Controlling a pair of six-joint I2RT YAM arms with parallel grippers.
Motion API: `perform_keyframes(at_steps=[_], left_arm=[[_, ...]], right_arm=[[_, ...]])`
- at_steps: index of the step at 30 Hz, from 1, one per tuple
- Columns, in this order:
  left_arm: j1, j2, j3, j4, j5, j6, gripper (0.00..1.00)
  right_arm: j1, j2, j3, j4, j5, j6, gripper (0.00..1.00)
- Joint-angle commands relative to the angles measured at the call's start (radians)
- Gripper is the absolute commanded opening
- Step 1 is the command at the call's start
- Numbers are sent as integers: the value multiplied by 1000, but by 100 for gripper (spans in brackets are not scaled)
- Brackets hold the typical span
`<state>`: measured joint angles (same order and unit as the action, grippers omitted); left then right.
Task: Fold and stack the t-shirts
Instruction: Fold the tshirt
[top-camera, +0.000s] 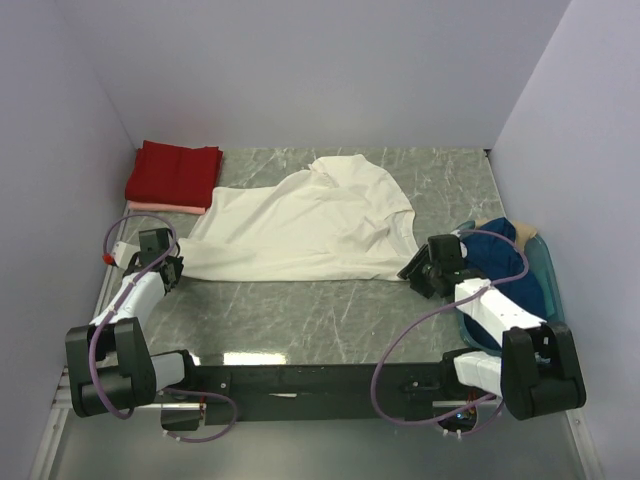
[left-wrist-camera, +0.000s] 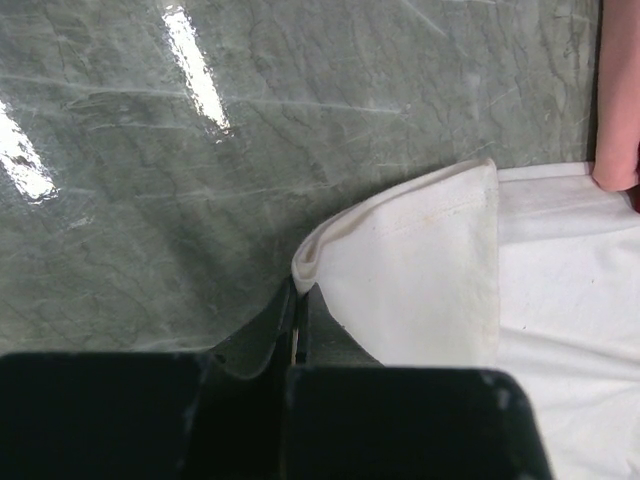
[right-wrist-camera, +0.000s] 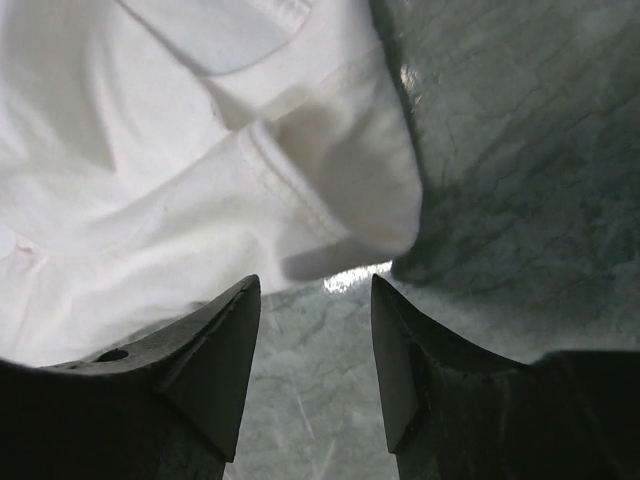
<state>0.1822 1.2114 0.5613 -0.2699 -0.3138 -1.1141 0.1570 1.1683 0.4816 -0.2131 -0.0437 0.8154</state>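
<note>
The soft cream-white cotton t-shirt (top-camera: 310, 225) lies spread across the middle of the grey marbled worktop (top-camera: 300, 320). The left gripper (left-wrist-camera: 300, 300) has its jaws clamped on the shirt's near left corner. The right gripper (right-wrist-camera: 315, 300) has its jaws apart, just beside the near right corner.

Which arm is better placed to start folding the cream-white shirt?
Left. The left gripper is shut at a corner of the cream-white shirt, apparently pinching the hem; the right gripper stands open, the cloth lying free ahead of it.

basket (top-camera: 546, 272) blocks rt, table (top-camera: 300, 320) front free
</note>
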Motion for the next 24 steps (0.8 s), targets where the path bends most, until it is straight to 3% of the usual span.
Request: perform_keyframes(at_steps=[1,11,13,17,24], left_arm=[[5,2,15,24,2,20,1],[7,5,-6,34,2,22,1],[5,4,-8,32,2,22,1],[5,-3,-5,17,2,25,1],[3,-82,11,-63,-14,33,1]], right_arm=[[-8,31,-3,81,76,37,55],[-7,82,15,109,159,44,48],[-7,93,29,112,177,42,37],[-8,90,83,71,226,21,0],[-8,-97,140,-120,248,-41,0]])
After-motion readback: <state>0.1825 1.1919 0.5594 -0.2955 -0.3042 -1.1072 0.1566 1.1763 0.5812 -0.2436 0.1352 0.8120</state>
